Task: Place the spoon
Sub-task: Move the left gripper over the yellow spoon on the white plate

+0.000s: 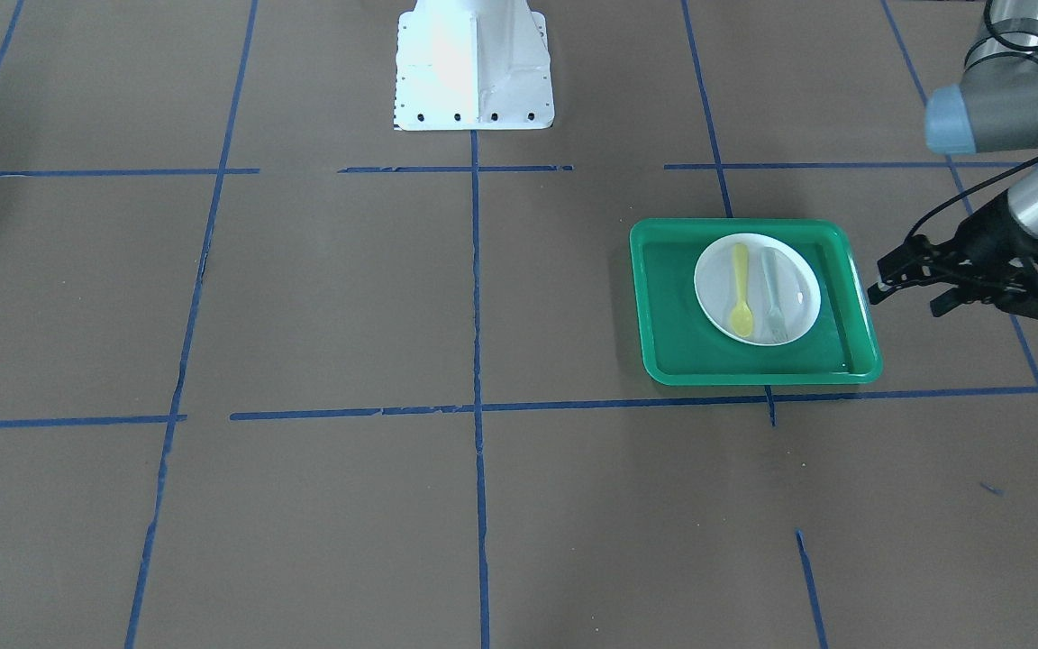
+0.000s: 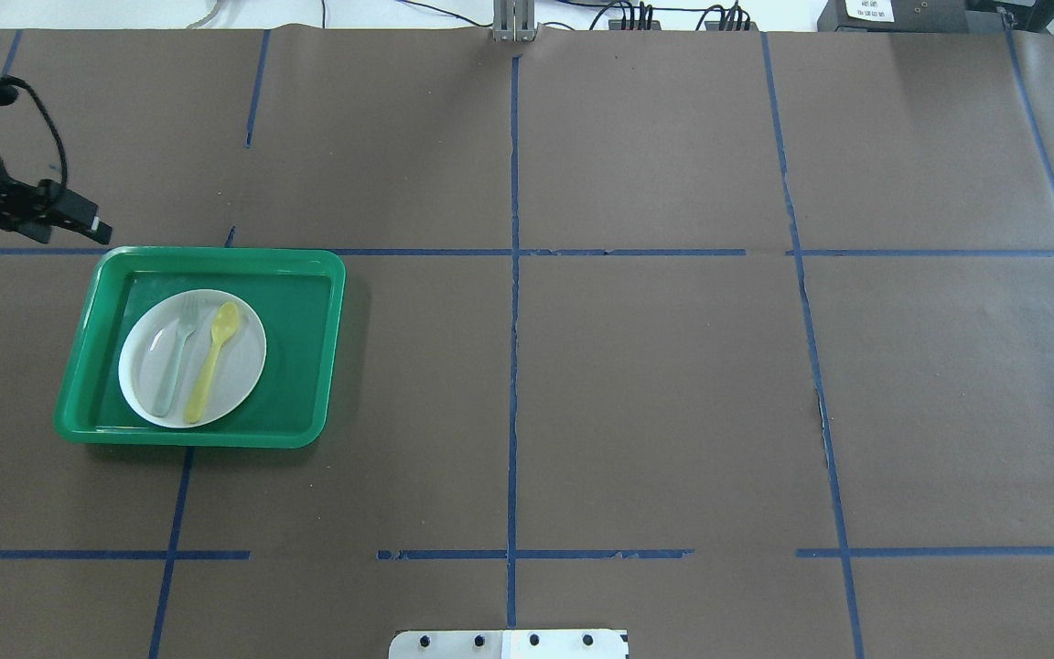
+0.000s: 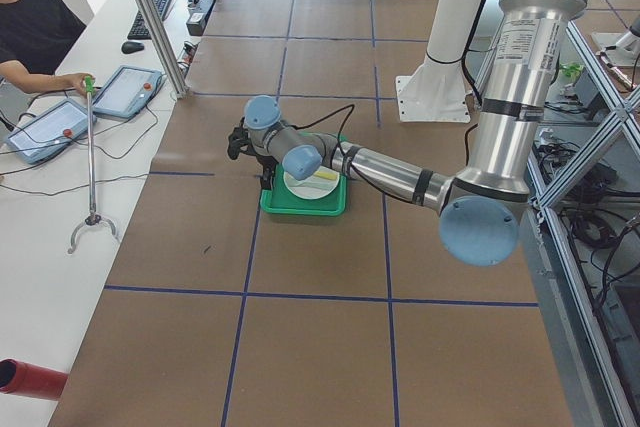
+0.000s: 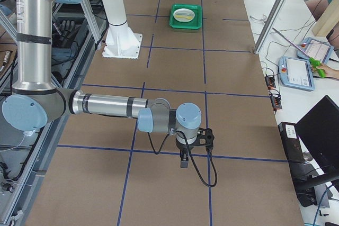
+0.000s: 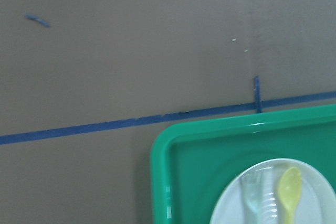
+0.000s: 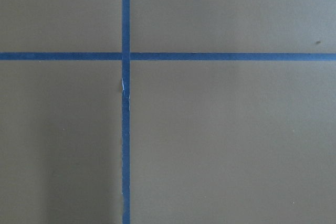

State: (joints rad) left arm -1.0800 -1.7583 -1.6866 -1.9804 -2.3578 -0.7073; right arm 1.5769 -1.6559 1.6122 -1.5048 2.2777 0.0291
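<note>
Plate holds 1 spoon, 1 fork — inside 1 tray.

1. I can read no word, number or brand in any view.
2. The white label on the black box beyond the table's far edge has print too small to make out.
3. The pale sticker on my left arm is likewise blurred.
</note>
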